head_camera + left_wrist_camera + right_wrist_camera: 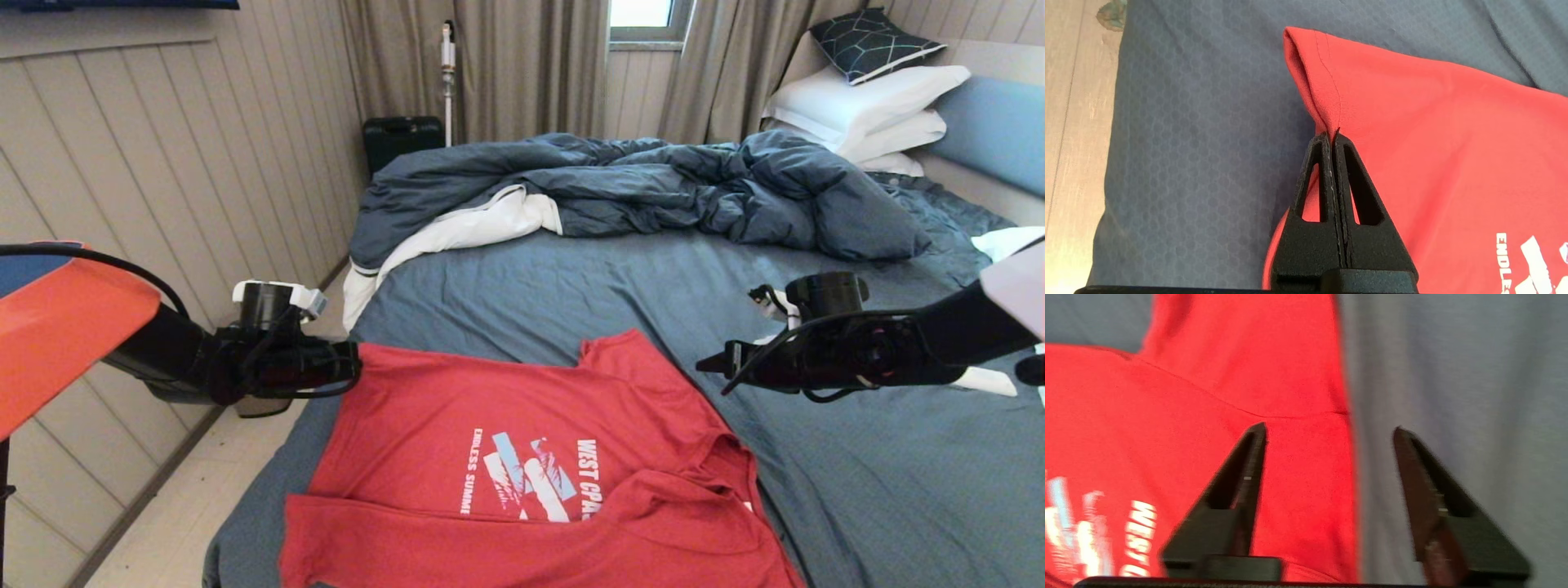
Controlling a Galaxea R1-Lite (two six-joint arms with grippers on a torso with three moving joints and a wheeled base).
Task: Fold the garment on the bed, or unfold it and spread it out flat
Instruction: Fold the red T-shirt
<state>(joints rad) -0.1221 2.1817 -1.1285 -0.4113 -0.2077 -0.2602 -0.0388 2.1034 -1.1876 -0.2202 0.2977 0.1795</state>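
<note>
Mostly flat red knit garment [506, 457], left tool [1331, 141] pinching its stitched hem, right tool [1329, 435] spread.

This is a bedroom in a home. A large bed [571, 302] with a rumpled duvet [653, 188] and stacked pillows [865, 106] fills the room. Long curtains [522, 65] hang beside a small window [645, 16], and the wall [163, 163] has wooden panels.

the garment [506, 425] is seen as matt red knit cloth; the bed [571, 286] sheet is honeycomb-textured fabric.
</note>
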